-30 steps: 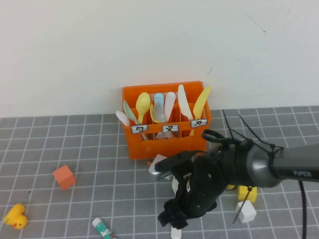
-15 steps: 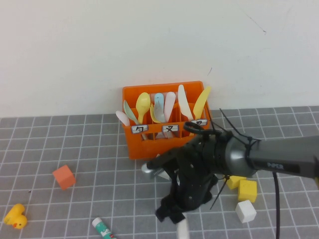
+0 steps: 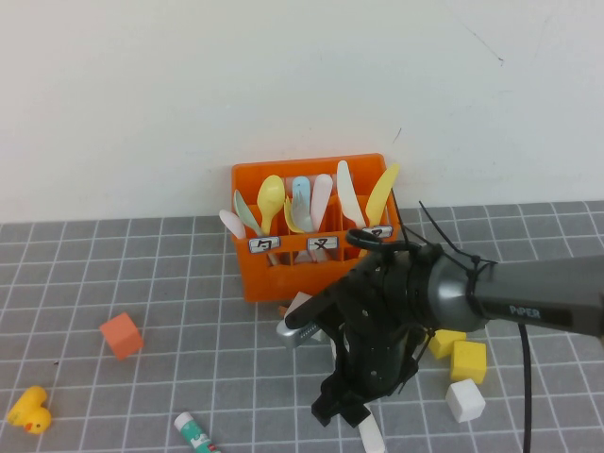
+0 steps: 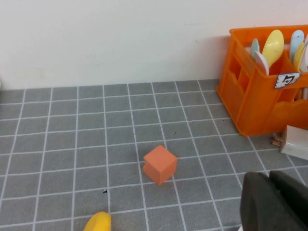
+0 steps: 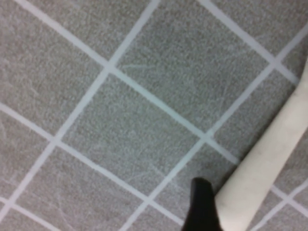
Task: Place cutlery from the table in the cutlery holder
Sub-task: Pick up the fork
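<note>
The orange cutlery holder point(image 3: 311, 274) stands at the back of the grey table point(image 3: 170, 283) with several pastel pieces upright in it; it also shows in the left wrist view point(image 4: 250, 101). My right gripper point(image 3: 342, 408) is down at the table in front of the holder, open at the handle of a white cutlery piece point(image 3: 371, 437). In the right wrist view one black finger point(image 5: 202, 204) shows beside that white handle point(image 5: 262, 168), just above the tiles. My left gripper point(image 4: 270, 177) hovers shut and empty at the left. No yellow knife or mint spoon shows on the table.
A white plug adapter point(image 3: 300, 318) lies before the holder. An orange cube point(image 3: 121, 335), a yellow duck point(image 3: 28, 411) and a green-and-white tube point(image 3: 195, 434) lie at the left. Two yellow cubes point(image 3: 469, 359) and a white cube point(image 3: 464, 400) lie at the right.
My right gripper has shifted a little to the right near the table's front. The white piece under it has swung from pointing straight down the picture to slanting to the lower right.
</note>
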Robot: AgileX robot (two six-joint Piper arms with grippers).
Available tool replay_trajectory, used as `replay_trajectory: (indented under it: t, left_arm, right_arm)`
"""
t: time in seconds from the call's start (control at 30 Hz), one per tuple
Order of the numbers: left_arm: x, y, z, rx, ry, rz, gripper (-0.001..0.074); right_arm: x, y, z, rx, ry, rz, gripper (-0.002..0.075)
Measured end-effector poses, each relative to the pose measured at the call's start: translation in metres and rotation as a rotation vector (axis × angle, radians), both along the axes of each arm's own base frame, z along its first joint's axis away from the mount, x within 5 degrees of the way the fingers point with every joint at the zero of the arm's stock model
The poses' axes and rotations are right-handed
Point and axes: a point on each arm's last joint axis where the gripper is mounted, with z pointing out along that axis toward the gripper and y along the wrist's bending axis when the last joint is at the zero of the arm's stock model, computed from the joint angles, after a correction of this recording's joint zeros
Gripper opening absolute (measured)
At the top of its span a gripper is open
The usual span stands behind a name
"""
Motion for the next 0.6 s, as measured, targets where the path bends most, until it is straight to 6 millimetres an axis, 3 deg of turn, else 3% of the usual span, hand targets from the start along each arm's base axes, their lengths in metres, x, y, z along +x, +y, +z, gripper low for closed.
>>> replay_trajectory:
  t: [0.27, 0.6]
  left_arm:
    - [0.0000, 0.0000, 0.0000, 0.000, 0.000, 0.000, -0.0001]
    - [0.0000, 0.0000, 0.0000, 0.000, 0.000, 0.000, -0.0001]
  right_arm:
    - [0.0015, 0.0027, -0.0061, 0.017, -0.002, -0.007, 0.0459]
    - [0.0019, 0.0045, -0.0080, 0.031, 0.000, -0.014, 0.0365]
